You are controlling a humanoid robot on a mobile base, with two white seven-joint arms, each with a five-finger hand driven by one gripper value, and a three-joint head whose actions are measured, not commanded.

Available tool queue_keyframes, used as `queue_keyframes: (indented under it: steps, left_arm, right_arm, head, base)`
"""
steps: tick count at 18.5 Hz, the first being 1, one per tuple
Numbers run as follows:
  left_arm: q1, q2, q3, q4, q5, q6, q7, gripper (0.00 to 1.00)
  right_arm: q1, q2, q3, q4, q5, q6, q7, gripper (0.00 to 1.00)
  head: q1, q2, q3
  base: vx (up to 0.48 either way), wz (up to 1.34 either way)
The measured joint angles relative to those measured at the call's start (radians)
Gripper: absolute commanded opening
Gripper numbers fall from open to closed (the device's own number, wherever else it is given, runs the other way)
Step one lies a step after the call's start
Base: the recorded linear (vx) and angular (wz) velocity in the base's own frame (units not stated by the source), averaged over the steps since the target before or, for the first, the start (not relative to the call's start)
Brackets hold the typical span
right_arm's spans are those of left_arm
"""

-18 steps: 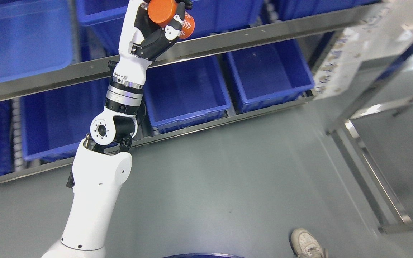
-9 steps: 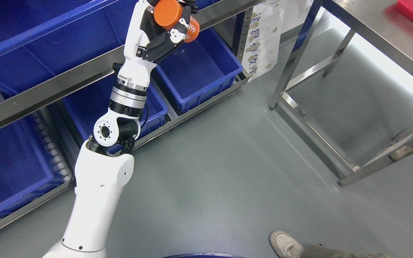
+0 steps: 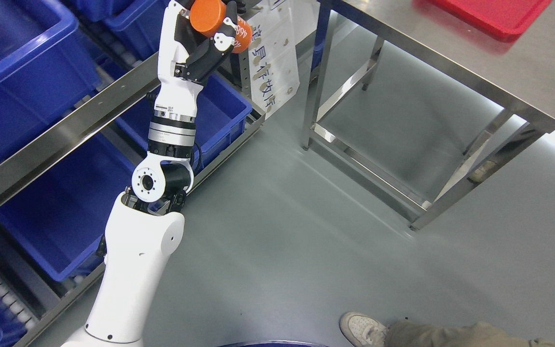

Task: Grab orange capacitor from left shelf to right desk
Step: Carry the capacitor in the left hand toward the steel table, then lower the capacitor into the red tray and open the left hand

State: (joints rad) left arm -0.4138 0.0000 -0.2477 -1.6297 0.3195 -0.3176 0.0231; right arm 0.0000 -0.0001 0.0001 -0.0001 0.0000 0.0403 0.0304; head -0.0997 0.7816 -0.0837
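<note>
- The orange capacitor (image 3: 215,21) sits high in our left robot hand (image 3: 205,41), fingers wrapped around its body with white print showing on the side. Grip looks the same as a second ago, no slipping that we can spot.
- What's actually changed is the view: the whole picture has swung round, so that's the camera turning with us, not the stuff moving. The arm keeps pretty much the same raised pose in frame the whole way.
- The shelf (image 3: 65,130) with its blue bins (image 3: 12,86) has slid off to the left, and the paper sign (image 3: 272,72) hanging at the shelf end is now right behind the hand.
- The steel surface (image 3: 475,67) has come well into view at upper right, with a red tray (image 3: 489,14) on it at the top edge. A second ago we only saw a corner of that frame.
- So we reckon the pick is done and we're mid-turn toward the drop-off. The capacitor is still well apart from the surface, over open floor, so more turning or reaching is needed.
- A person's shoe (image 3: 362,327) and trouser leg are at the bottom edge, near our path, worth minding.
- Right arm isn't in view.
</note>
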Motion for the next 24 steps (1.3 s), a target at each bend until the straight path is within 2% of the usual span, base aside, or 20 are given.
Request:
queue_keyframes:
  steps: [13, 24]
  left_arm:
    - [0.015, 0.000, -0.036, 0.003, 0.000, -0.024, 0.007, 0.04]
    - [0.015, 0.000, -0.058, -0.001, 0.000, -0.033, -0.036, 0.04]
  right_arm:
    - [0.000, 0.000, 0.000, 0.000, 0.000, 0.000, 0.001, 1.00]
    - [0.000, 0.000, 0.000, 0.000, 0.000, 0.000, 0.001, 1.00]
  head:
    - [0.0000, 0.000, 0.000]
    - [0.0000, 0.000, 0.000]
  base:
    - [0.257, -0.43]
    - [0.249, -0.36]
